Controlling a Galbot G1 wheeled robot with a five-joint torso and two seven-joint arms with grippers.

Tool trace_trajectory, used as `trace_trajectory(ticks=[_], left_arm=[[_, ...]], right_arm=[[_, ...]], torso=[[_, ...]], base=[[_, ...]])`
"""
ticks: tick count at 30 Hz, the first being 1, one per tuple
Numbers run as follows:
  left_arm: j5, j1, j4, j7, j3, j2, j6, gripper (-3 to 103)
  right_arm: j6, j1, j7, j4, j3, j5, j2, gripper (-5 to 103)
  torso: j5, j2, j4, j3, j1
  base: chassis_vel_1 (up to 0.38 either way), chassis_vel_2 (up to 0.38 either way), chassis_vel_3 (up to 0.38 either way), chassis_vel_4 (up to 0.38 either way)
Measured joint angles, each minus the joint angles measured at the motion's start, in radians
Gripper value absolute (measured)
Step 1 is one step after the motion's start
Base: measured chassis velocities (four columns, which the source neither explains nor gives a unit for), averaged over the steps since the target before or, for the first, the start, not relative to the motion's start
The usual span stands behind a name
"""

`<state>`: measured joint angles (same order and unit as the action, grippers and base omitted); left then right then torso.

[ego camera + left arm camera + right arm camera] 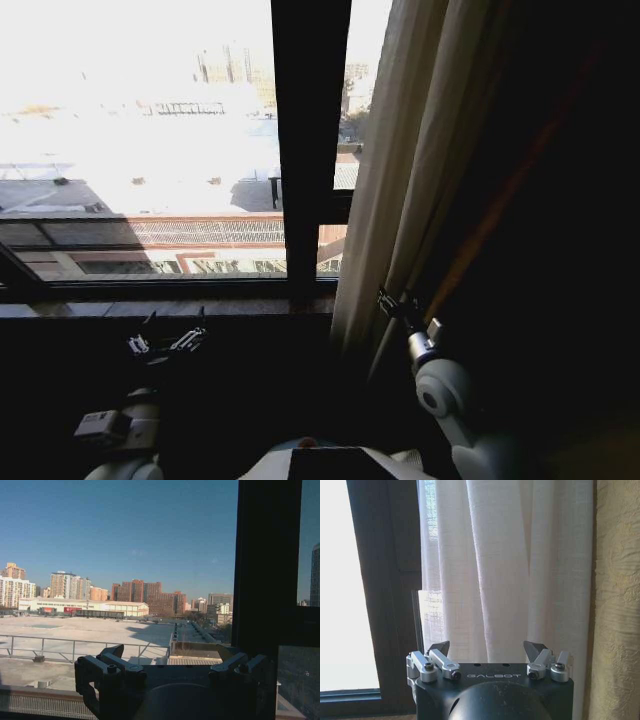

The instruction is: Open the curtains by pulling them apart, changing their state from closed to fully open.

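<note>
Nearest, low in the head view, the left gripper [167,342] is sitting in shadow below the window sill [150,308], well apart from any fabric. In the left wrist view its fingers [117,664] are standing spread, nothing between them, open and empty, facing the glass and the rooftops outside.

The right gripper [398,307] is reaching up on the robot's right, its tip right at the lower folds of the curtain [400,170]. In the right wrist view the right gripper [490,652] is showing its fingers [440,650] parted wide, with the sheer white pleats [510,565] hanging just beyond them. Nothing is pinched between the jaws; cannot tell whether the fingertips are touching the fabric.

The curtain is hanging bunched on the right side of the window, just right of the black vertical frame bar [308,150]. A thin strip of glass is showing between bar and fabric. A heavier yellowish drape [617,600] is hanging beside the sheer panel on the far side from the bar, looking dark in the head view.

Left of the bar the window pane [140,120] is lying uncovered, bright, with buildings [135,592] and a flat roof beyond.
</note>
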<state>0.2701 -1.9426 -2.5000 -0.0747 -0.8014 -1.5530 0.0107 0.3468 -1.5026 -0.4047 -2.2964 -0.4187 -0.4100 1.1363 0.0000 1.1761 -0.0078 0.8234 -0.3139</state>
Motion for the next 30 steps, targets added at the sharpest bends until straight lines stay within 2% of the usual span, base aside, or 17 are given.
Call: trace_trajectory(ticks=[1,3,4,7,13,22,26,30], left_arm=[[0.001,0.0,0.0,0.0,0.0,0.002,0.0,100],[0.002,0.0,0.0,0.0,-0.001,0.004,0.0,100],[0.004,0.0,0.0,0.0,-0.003,0.007,0.001,100],[0.012,-0.002,0.0,-0.001,-0.007,0.013,0.001,100],[0.014,-0.002,0.0,-0.001,-0.001,0.019,0.003,100],[0.011,-0.004,0.0,-0.003,0.001,0.017,0.004,100],[0.005,-0.004,0.0,-0.01,0.004,0.014,0.004,100],[0.003,-0.008,0.0,-0.022,0.002,0.011,0.004,100]], right_arm=[[-0.005,-0.003,0.008,0.004,0.0,0.031,0.004,90],[-0.005,-0.004,0.01,0.006,0.001,0.041,0.006,90],[-0.006,-0.004,0.012,0.008,0.002,0.051,0.009,96],[-0.007,-0.003,0.014,0.012,0.01,0.063,0.012,100],[-0.009,0.005,0.014,0.024,0.036,0.08,0.022,100],[-0.012,0.025,0.011,0.038,0.038,0.078,0.025,100],[-0.012,0.071,-0.002,0.061,0.037,0.045,0.019,100],[-0.009,0.116,-0.017,0.097,0.027,0.018,0.016,100]], torso=[[0.0,0.0,0.0001,0.0,0.0],[0.0002,0.0,0.0001,0.0,0.0],[0.0002,0.0,0.0003,0.0,0.0],[0.0002,0.0,0.0002,0.0,0.0],[0.0003,0.0,0.0002,0.0,0.0],[-0.0001,0.0,0.0001,0.0,0.0],[-0.0008,0.0,0.0002,0.0,0.0],[0.0,0.0,0.0001,0.0,0.0]], base=[[0.0,0.0,0.0,0.0],[0.0,0.0,0.0,0.0],[0.0,0.0,0.0,0.0],[0.0,0.0,0.0,0.0],[0.067,0.056,-0.063,-0.073],[0.196,0.207,-0.182,-0.209],[0.125,0.14,-0.124,-0.103],[0.0,0.0,0.0,0.0]])
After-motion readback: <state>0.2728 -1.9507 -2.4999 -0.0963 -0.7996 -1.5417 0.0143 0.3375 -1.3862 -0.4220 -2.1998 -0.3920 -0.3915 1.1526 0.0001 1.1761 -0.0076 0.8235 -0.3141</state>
